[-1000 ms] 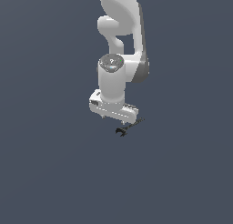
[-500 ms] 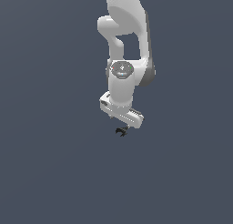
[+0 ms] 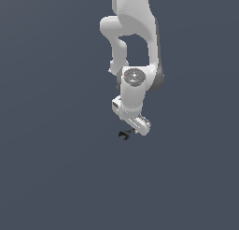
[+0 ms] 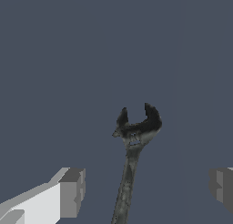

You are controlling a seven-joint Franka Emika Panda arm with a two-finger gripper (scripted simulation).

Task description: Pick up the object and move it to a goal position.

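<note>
Wrist view: black wrench (image 4: 133, 159) lies between wide-spread fingers (image 4: 72, 192), untouched, forked end pointing away; exterior view: gripper (image 3: 132, 129) empty, just over wrench (image 3: 124, 134).

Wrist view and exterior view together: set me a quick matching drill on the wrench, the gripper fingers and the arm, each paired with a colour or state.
Column one:
1. wrench
2. gripper fingers
3. arm

Column two:
A. white, reaching down from the top of the exterior view
B. black, forked head pointing away from the wrist camera
C. grey-tipped, spread apart on either side of the handle

Pairs: 1-B, 2-C, 3-A
</note>
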